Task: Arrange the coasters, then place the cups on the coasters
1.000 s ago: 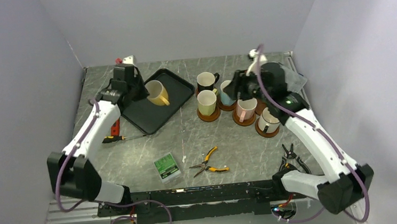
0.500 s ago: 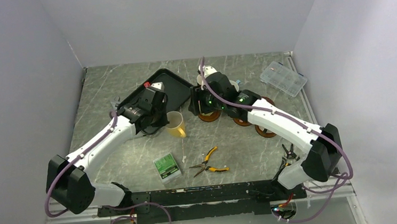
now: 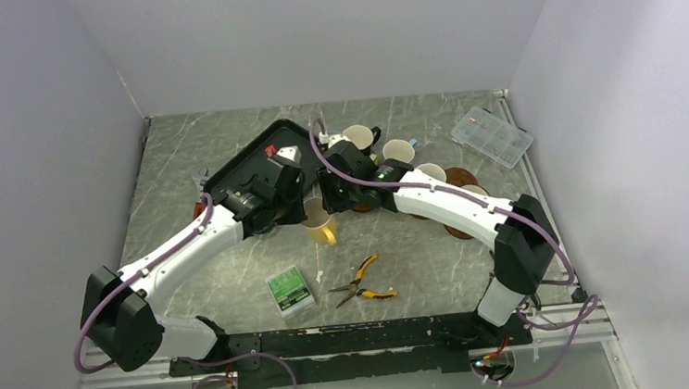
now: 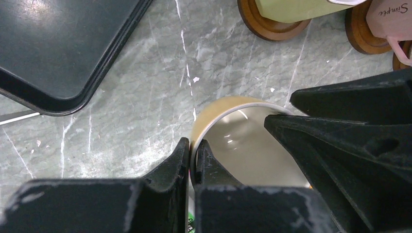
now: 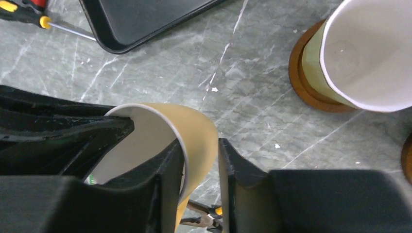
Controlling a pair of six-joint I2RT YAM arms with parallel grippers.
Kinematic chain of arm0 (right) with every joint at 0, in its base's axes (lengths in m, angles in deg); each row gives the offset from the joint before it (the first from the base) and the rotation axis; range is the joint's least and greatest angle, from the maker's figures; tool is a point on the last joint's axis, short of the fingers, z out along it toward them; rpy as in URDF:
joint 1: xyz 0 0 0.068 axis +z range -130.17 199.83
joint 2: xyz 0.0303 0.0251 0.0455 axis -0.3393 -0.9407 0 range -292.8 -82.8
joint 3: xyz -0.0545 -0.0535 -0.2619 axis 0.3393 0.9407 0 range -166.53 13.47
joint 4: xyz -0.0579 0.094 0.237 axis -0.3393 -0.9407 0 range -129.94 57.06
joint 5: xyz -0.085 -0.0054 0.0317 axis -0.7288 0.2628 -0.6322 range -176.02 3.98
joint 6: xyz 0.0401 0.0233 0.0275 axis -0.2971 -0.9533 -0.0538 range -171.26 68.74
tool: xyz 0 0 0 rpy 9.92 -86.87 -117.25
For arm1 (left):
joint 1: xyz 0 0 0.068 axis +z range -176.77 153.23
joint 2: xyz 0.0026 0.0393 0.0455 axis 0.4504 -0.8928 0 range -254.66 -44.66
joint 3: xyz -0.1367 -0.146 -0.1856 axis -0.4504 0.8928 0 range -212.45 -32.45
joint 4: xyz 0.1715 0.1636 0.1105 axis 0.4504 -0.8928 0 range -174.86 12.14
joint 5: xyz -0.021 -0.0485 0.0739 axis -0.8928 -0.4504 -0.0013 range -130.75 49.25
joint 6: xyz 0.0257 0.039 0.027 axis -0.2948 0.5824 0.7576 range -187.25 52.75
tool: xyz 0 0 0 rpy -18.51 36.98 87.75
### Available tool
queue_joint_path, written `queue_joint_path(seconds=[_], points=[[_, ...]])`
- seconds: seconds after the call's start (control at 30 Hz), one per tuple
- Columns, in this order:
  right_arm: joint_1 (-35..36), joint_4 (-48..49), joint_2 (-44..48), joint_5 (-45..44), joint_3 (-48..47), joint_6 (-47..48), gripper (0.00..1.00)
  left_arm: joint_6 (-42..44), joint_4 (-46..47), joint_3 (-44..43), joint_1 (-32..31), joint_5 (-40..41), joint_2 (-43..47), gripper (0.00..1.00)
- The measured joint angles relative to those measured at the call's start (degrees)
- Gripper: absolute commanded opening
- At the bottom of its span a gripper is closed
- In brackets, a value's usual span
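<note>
A yellow-orange cup point(image 3: 322, 226) hangs between both arms over the bare table, near the tray's corner. My left gripper point(image 4: 193, 145) is shut on its rim, one finger inside and one outside. My right gripper point(image 5: 201, 145) straddles the opposite rim; its inner finger lies against the wall, and a gap shows between the outer finger and the cup point(image 5: 194, 128). A yellow-green cup point(image 5: 359, 53) stands on a reddish-brown coaster point(image 5: 301, 77). Black point(image 3: 358, 138), light blue point(image 3: 398, 150) and pink point(image 3: 430, 171) cups stand behind the right arm. One coaster point(image 3: 458, 176) lies bare.
A black tray point(image 3: 246, 170) lies at the back left. Yellow-handled pliers point(image 3: 364, 286) and a small green box point(image 3: 290, 289) lie in front of the held cup. A clear plastic case point(image 3: 491, 135) sits at the back right. A screwdriver point(image 5: 29, 17) lies beside the tray.
The left arm carried the yellow-orange cup off the tray, rightward and nearer. The right arm swung left from the cup row to this cup, and its jaws narrowed around the rim.
</note>
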Motion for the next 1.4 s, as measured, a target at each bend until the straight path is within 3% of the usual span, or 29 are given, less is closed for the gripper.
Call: queue_joint_path(seconds=[0.03,0.1,0.23,0.3,0.37,0.4,0.53,0.77,0.93,1.17,1.4], points=[[0.22,-0.28,-0.28,0.02,-0.42,-0.02,0.15,-0.04,0.2,0.0,-0.15,0.04,-0.07,0.03],[0.76,-0.48,-0.5,-0.22,-1.16,0.04,0.03,-0.28,0.81,0.0,-0.31,-0.04,-0.17,0.03],[1.14,-2.54,-0.5,-2.32,-1.42,0.59,0.0,-0.66,2.1,-0.13,-0.66,-0.02,-0.04,0.07],[1.29,-3.41,-0.48,-2.97,-1.73,0.59,0.0,-0.76,2.29,-0.11,-0.83,-0.07,0.0,0.27],[1.4,-4.24,-0.17,-3.58,-2.08,0.79,0.0,-0.42,2.69,-0.02,-0.83,-0.28,0.7,0.6],[1.42,-5.18,0.17,-4.48,-2.16,0.74,0.0,-0.46,3.54,0.2,-0.83,-0.61,1.6,0.71],[0.52,-9.94,2.38,-9.49,-3.93,0.83,0.0,1.38,5.2,0.44,-0.63,-2.49,7.58,0.89],[-8.41,-17.38,9.25,-15.17,-11.89,2.97,0.0,5.35,0.87,-8.04,2.19,-8.59,11.21,0.92],[-23.67,-18.99,15.8,-15.85,-14.71,6.34,0.0,9.49,-2.05,-14.03,16.46,-16.37,11.21,0.92],[-40.41,-18.58,17.73,-12.92,-14.32,10.08,0.0,14.6,-1.53,-11.89,35.78,-23.23,9.25,0.92],[-50.45,-12.94,14.14,-8.31,-8.74,10.25,0.0,18.69,1.6,-6.08,41.48,-18.18,7.41,0.91]])
